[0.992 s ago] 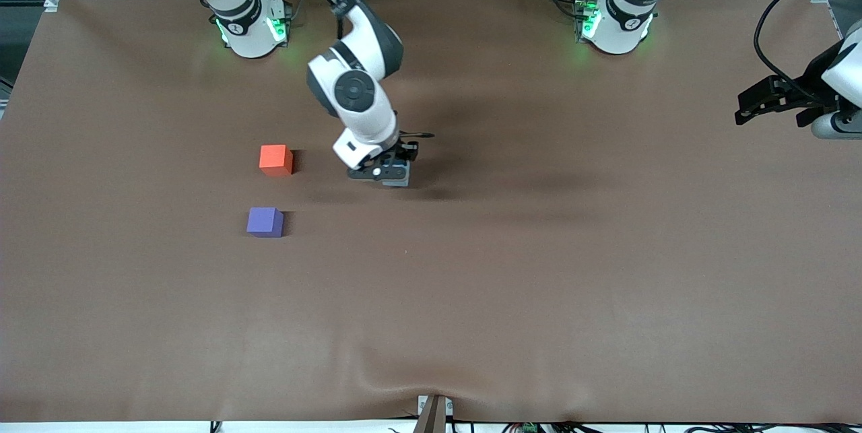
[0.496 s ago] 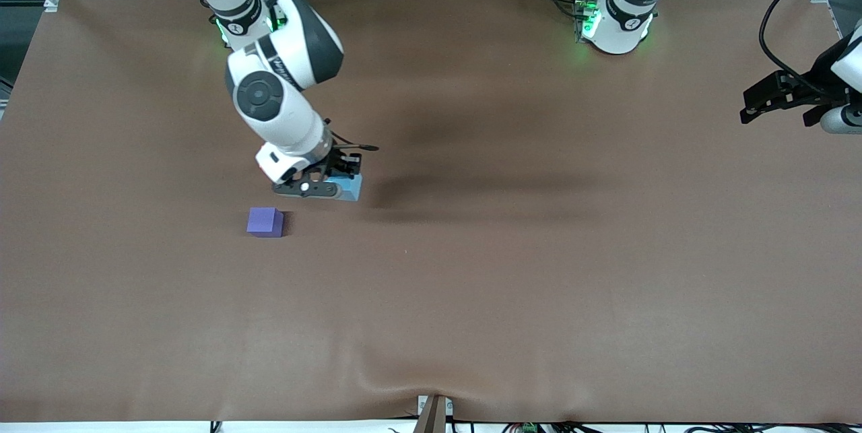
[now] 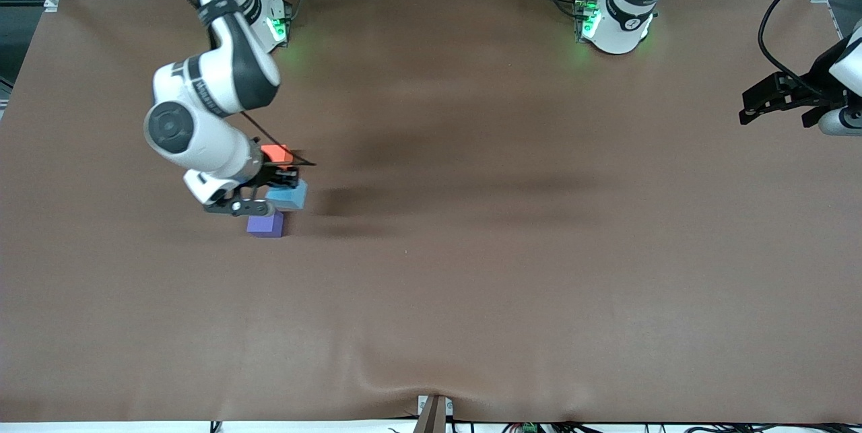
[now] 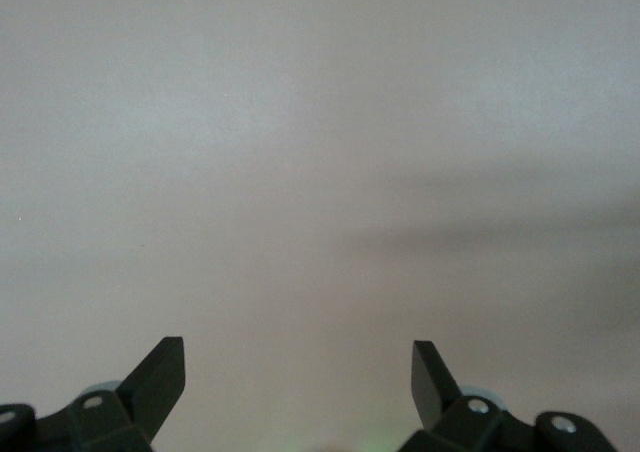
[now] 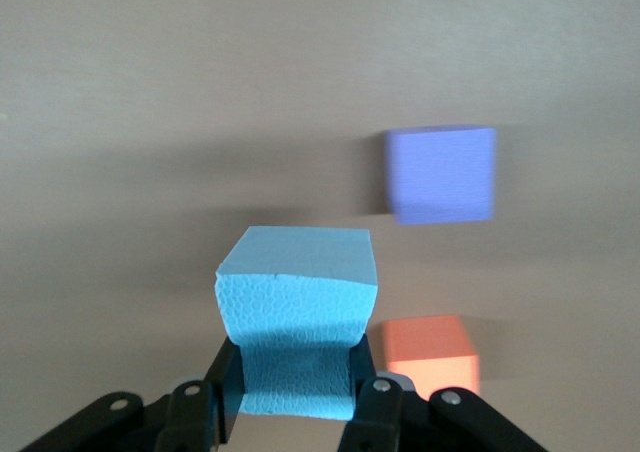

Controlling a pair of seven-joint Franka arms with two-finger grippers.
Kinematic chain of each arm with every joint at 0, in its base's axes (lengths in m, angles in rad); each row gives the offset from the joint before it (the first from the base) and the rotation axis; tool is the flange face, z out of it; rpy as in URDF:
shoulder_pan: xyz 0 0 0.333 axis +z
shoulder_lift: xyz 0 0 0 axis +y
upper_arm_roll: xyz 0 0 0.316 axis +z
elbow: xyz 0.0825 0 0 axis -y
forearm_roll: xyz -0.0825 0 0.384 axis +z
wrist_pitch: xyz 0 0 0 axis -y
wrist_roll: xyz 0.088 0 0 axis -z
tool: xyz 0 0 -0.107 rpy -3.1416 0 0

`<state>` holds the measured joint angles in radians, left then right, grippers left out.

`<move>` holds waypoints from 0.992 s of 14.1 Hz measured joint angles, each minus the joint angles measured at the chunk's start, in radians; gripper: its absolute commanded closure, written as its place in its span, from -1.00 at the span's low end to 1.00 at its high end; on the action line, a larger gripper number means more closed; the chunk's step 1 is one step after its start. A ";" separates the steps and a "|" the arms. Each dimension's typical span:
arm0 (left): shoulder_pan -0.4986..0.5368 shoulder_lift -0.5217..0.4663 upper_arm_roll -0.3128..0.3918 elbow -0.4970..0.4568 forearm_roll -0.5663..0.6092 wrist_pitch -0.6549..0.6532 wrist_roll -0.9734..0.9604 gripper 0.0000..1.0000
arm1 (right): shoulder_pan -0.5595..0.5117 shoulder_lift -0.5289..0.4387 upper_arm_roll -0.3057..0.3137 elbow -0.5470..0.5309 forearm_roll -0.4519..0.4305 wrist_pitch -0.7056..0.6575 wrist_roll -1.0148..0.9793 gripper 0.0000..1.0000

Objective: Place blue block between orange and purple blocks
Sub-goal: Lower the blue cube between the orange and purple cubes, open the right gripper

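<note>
Right wrist view: right claw (image 5: 290,412) clenched on blue block (image 5: 297,302); left claw (image 4: 298,372) released.

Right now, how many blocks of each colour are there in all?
blue block, held in the right gripper: 1
orange block: 1
purple block: 1
Total: 3

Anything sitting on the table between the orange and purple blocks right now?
Nothing on the cloth: the right wrist view shows bare table between the purple block and orange block. The right gripper holds the blue block in the air above that area.
</note>
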<state>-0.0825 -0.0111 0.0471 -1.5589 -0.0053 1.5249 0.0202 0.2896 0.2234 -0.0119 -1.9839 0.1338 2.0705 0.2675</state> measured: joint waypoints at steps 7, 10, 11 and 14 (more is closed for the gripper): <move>-0.007 0.009 -0.003 0.000 0.000 -0.004 0.001 -1.00 | -0.067 0.001 0.001 -0.117 0.000 0.071 -0.119 1.00; -0.008 0.015 -0.003 -0.001 0.000 -0.004 0.001 -1.00 | -0.087 0.002 0.001 -0.140 0.000 0.086 -0.146 1.00; -0.008 0.016 -0.004 -0.001 0.000 -0.004 0.001 -1.00 | -0.090 0.003 0.001 -0.144 0.000 0.093 -0.149 1.00; -0.008 0.019 -0.003 -0.001 0.000 -0.005 0.001 -1.00 | -0.091 0.008 0.001 -0.162 0.000 0.123 -0.151 1.00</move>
<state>-0.0902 0.0078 0.0437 -1.5597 -0.0053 1.5197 0.0208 0.1986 0.2319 -0.0106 -2.1461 0.1338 2.1936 0.1166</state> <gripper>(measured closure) 0.000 0.533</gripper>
